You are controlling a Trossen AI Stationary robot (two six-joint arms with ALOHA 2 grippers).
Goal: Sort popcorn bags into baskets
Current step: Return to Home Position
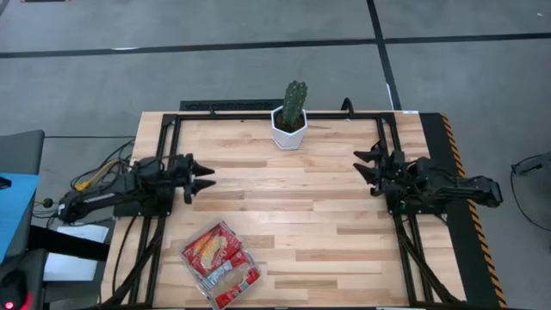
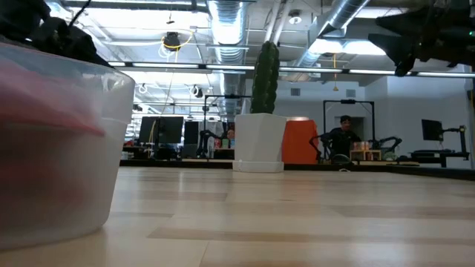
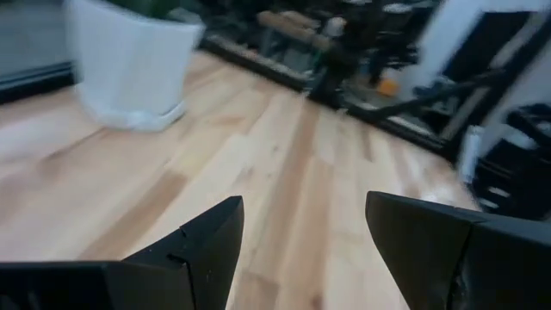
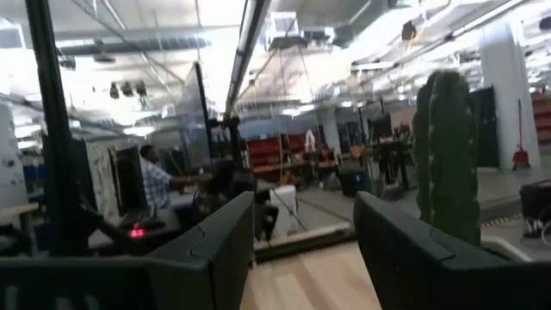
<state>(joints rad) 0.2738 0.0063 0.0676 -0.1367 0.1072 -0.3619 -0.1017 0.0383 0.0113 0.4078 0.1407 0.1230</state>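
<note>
The bags (image 1: 215, 250) lie in the clear bin (image 1: 187, 252) by the table (image 1: 310, 207) edge, near the left arm. The left gripper (image 1: 205, 177) and the right gripper (image 1: 362, 164) hover at opposite sides, jaws released and empty.

Your clear tray (image 2: 67, 89) lies skewed, off to one side of the left claw (image 1: 209, 177) and apart from it, holding shiny red popcorn bags (image 1: 217, 248).

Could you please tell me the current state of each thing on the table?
Popcorn bags: lying piled inside the tray.
Clear tray: filled with bags, flat on the table.
Cactus pot: upright.
Left gripper: open, empty.
Right gripper: open, empty.
</note>
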